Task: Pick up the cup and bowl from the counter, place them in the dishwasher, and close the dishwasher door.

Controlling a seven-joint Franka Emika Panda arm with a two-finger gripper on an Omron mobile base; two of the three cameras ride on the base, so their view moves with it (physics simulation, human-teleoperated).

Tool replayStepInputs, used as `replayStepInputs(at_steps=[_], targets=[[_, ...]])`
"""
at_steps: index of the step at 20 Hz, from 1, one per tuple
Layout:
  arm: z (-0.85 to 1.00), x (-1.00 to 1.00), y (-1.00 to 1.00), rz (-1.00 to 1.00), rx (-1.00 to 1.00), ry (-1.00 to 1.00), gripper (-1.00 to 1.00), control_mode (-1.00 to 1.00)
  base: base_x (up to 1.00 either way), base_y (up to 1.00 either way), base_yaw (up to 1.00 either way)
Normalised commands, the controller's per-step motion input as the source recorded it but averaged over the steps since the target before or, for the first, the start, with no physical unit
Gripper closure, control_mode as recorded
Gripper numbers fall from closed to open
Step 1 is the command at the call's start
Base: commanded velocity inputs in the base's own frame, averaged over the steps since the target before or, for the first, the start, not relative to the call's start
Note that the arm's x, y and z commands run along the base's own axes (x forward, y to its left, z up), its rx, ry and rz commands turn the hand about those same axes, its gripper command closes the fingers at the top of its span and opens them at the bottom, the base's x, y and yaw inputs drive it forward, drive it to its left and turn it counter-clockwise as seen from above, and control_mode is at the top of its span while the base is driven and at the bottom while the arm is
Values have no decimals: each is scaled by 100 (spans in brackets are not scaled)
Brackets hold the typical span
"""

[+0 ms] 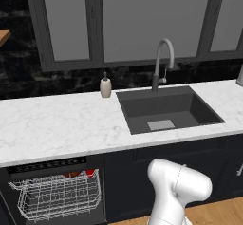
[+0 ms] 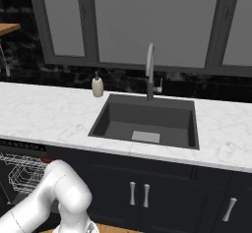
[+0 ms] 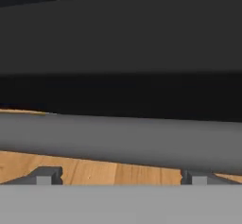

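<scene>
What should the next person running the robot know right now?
Gripper: open, holding nothing, low in front of the grey bar handle of the dishwasher door.
Cup and bowl: something red and reddish-brown at the back of the rack, so they seem loaded.
Counter: just a soap bottle by the sink and a grey container farther right.
Done: loading, as far as it looks.
Left: push the door shut; the dishwasher is open.

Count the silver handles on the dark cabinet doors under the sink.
3: in the right base view, two handles stand close together below the sink, and a third handle sits farther right. More may be hidden beyond the frame.
</scene>
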Motion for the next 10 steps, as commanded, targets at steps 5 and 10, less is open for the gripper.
replayStepInputs(at_steps=[5, 10], targets=[[-100, 100, -69, -1, -4, -51, -100, -100, 0, 0, 0], [-82, 100, -72, -4, -1, -44, -100, -100, 0, 0, 0]])
